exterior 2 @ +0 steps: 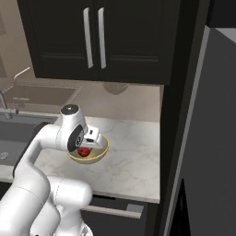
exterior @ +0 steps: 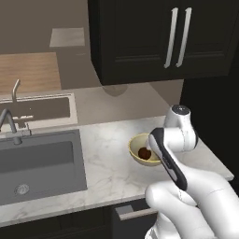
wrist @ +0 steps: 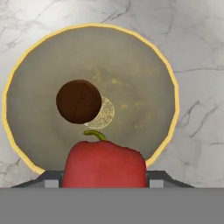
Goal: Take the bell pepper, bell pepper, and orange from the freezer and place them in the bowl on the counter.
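Rendered pics, even soft light, no hard sun or lamp glare. Counter point(exterior: 112, 140) reads bright, marbling crisp enough; upper cabinets point(exterior: 163, 37) nearly black, detail lost in dark, only handles catch light. Soft round reflection of bowl on back wall under cabinets, mid scene. Far right in right base view goes v. dark by freezer point(exterior 2: 216, 138). Base views slightly soft, low-res, jaggy edges on arm. Hand view sharper: bowl point(wrist: 168, 78) evenly lit, faint shadow beside orange point(wrist: 78, 101), which looks dark brown. Bell pepper point(wrist: 104, 165) matte, slight sheen, no blur. No edge distortion seen.
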